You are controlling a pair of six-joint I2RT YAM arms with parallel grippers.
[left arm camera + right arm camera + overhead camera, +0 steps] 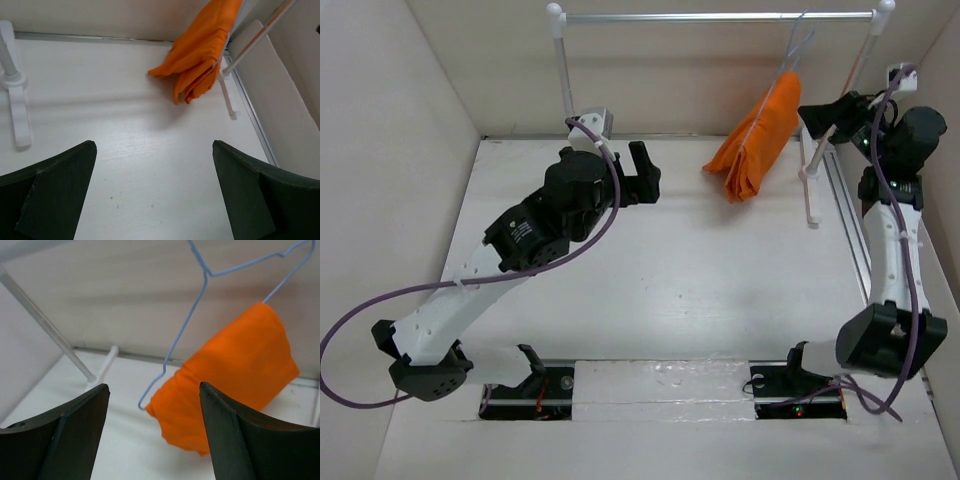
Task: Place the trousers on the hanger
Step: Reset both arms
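Observation:
The orange trousers (756, 140) hang folded over the thin blue hanger (794, 52), whose hook is on the metal rail (720, 16) at the back right. Their lower end hangs clear above the table. My right gripper (810, 118) is just right of the trousers, open and holding nothing. In the right wrist view the hanger (199, 295) and the trousers (235, 375) sit beyond the open gripper (153, 386). My left gripper (648, 172) is open over the table, well left of the trousers. Its wrist view shows the trousers (200, 55) far ahead of the empty gripper (154, 146).
The rail stands on white posts (560, 60) with feet on the table (810, 195). A metal track (848, 220) runs along the right side. Walls enclose the table at the left, back and right. The rail's left foot (17, 110) shows in the left wrist view.

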